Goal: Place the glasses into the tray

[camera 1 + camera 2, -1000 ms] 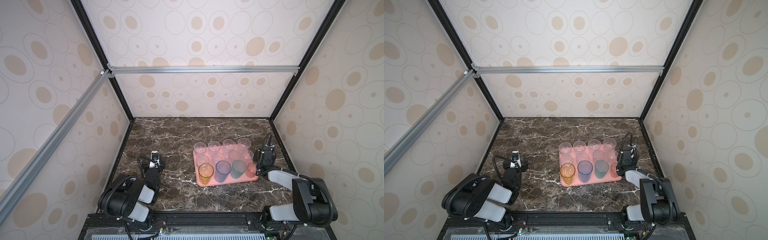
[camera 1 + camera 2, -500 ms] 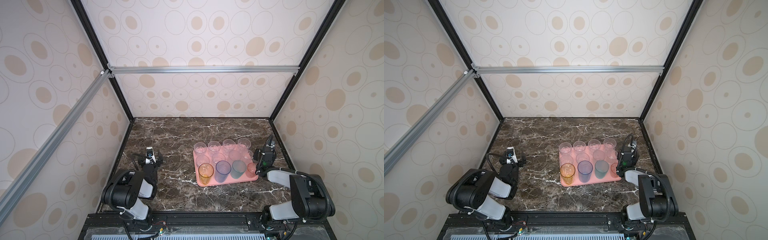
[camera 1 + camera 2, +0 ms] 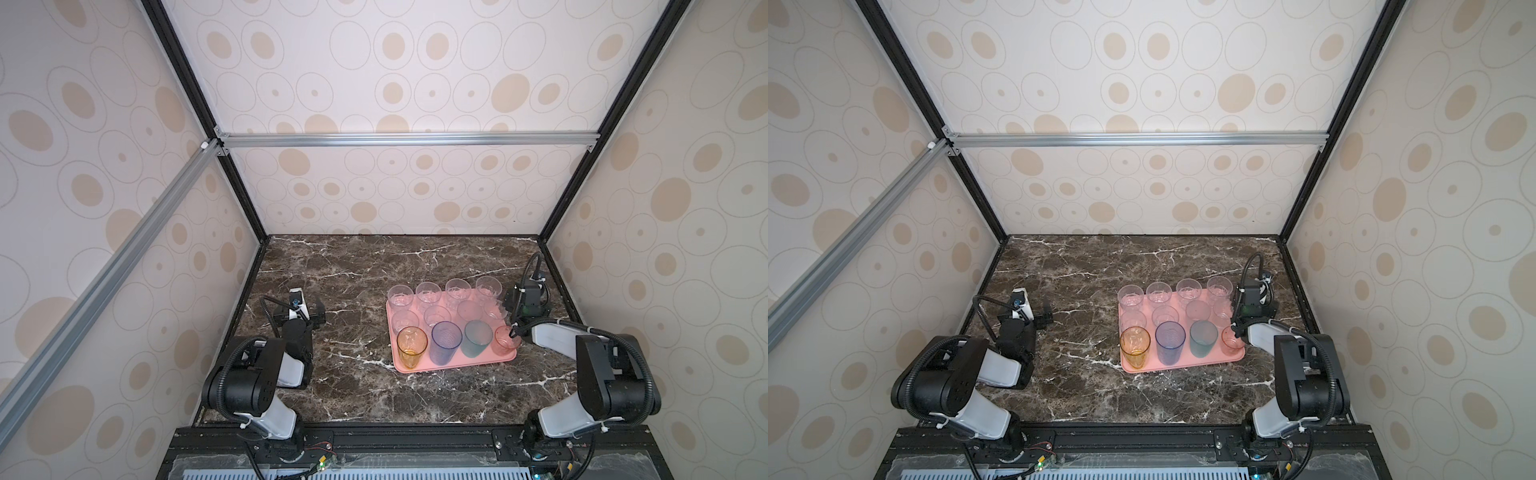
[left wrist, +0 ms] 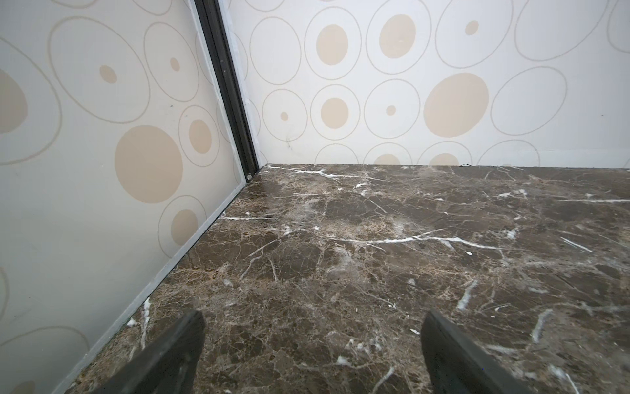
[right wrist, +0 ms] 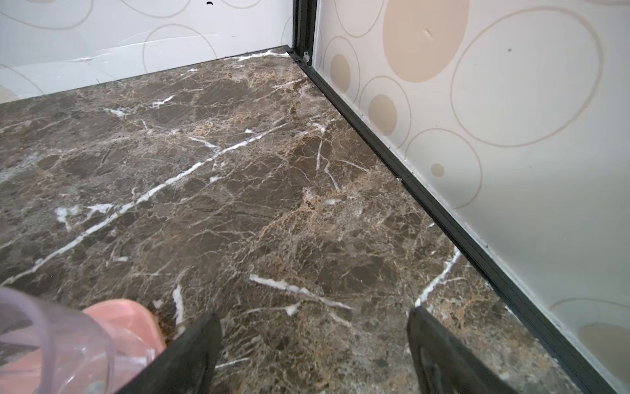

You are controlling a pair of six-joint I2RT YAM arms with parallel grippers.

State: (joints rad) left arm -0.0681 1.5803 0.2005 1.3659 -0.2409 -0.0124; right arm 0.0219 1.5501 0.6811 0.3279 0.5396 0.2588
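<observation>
The salmon-pink tray (image 3: 457, 366) (image 3: 1183, 366) lies on the marble right of centre. The glasses stand upright in it in rows: amber (image 3: 411, 347), blue-grey (image 3: 445, 343), teal (image 3: 476, 338) and pink (image 3: 506, 338) in front, several clear ones (image 3: 428, 293) behind. My right gripper (image 3: 525, 309) (image 5: 313, 315) is open and empty over bare marble, just right of the tray's far right corner (image 5: 126, 314), with a clear glass (image 5: 51, 341) beside one finger. My left gripper (image 3: 300, 319) (image 4: 313, 317) is open and empty, low over the marble at the left, well apart from the tray.
Patterned walls with black corner posts (image 4: 235, 102) (image 5: 303, 27) enclose the marble table (image 3: 374, 270). The right wall's black base rail (image 5: 426, 191) runs close beside my right gripper. The left wall stands near my left gripper.
Both grippers' jaws have spread wider. The left gripper has drifted a little forward; so has the right one. The glasses and tray have not moved.
</observation>
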